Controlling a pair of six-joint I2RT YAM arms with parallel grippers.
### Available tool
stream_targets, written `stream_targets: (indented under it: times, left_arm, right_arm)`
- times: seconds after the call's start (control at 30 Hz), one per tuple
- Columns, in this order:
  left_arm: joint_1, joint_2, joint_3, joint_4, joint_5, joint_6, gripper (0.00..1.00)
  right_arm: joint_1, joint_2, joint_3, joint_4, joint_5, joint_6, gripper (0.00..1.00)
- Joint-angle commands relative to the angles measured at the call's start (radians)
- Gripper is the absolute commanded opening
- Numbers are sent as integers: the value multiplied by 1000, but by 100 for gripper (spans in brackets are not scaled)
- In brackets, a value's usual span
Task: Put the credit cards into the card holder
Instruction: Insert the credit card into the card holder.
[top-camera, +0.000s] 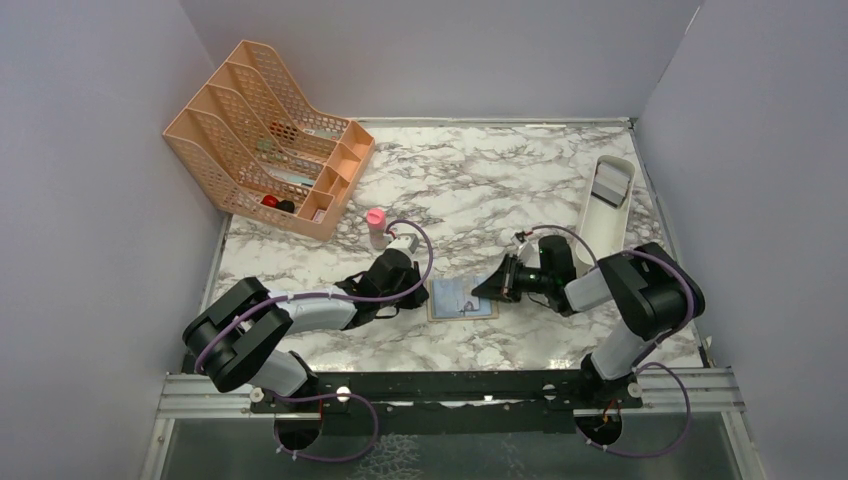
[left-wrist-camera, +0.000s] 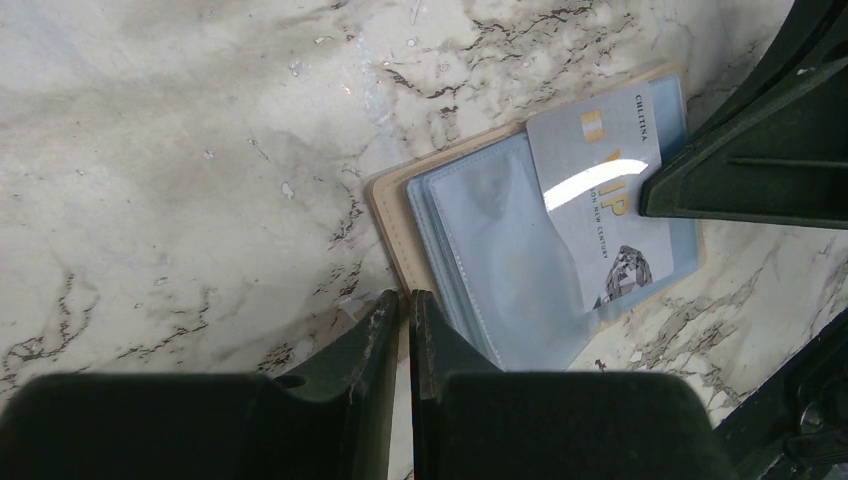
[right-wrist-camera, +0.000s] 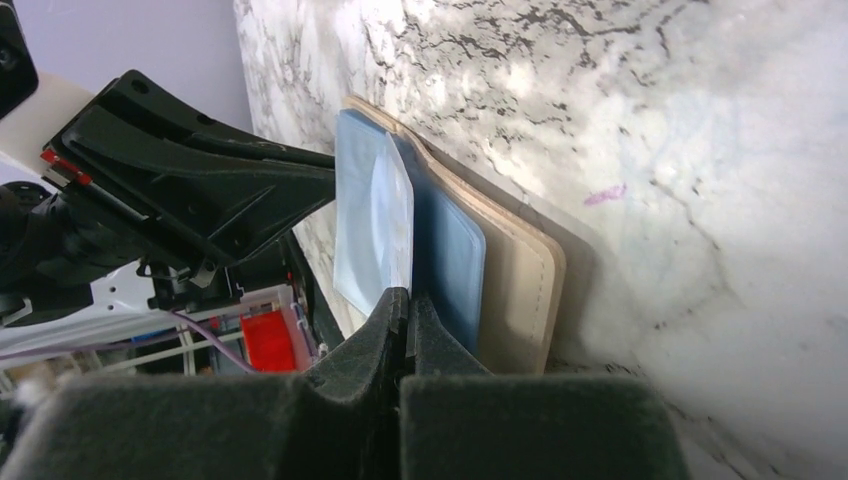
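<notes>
Left wrist view shows the card holder (left-wrist-camera: 480, 230) lying open on the marble table (left-wrist-camera: 180, 170), light-blue sleeves up, between the two arms. A silver card (left-wrist-camera: 598, 195) sits slanted across it, its lower end already under a clear sleeve and its upper end sticking out. The left gripper (left-wrist-camera: 407, 305) has its jaws almost together and seems to nip the near edge of the holder, pinning it. The right gripper (right-wrist-camera: 405, 305) is closed, apparently on the card's outer edge.

The step in hand looks like seating this card. To do it well, the right arm should push along the card's long side, low and flat, so the corner does not snag the sleeve mouth. The left arm should keep the holder from sliding. The card's slant wants squaring to the pocket first; forcing it skewed could buckle the thin plastic.

At the far right, a white tray (top-camera: 590, 218) holds what look like more cards (top-camera: 611, 183) at its far end. A peach rack (top-camera: 250, 170) at the far left has small red and dark items in its front slot, too small to identify.
</notes>
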Motion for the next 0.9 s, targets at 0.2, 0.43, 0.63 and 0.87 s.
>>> stream_targets:
  times: [0.2, 0.43, 0.63, 0.87]
  left_arm:
    - [-1, 11, -34, -84, 16, 11, 14]
    - [-1, 18, -37, -74, 22, 8, 14]
    - [-1, 19, -43, -65, 23, 3, 14]
    - [-1, 18, -39, -64, 29, 3, 14]
  right_arm:
    - [7, -63, -49, -91, 77, -41, 1]
    - [20, -44, -62, -50, 74, -18, 1]
    - [41, 2, -42, 10, 52, 15, 1]
    - [53, 9, -33, 25, 65, 35, 1]
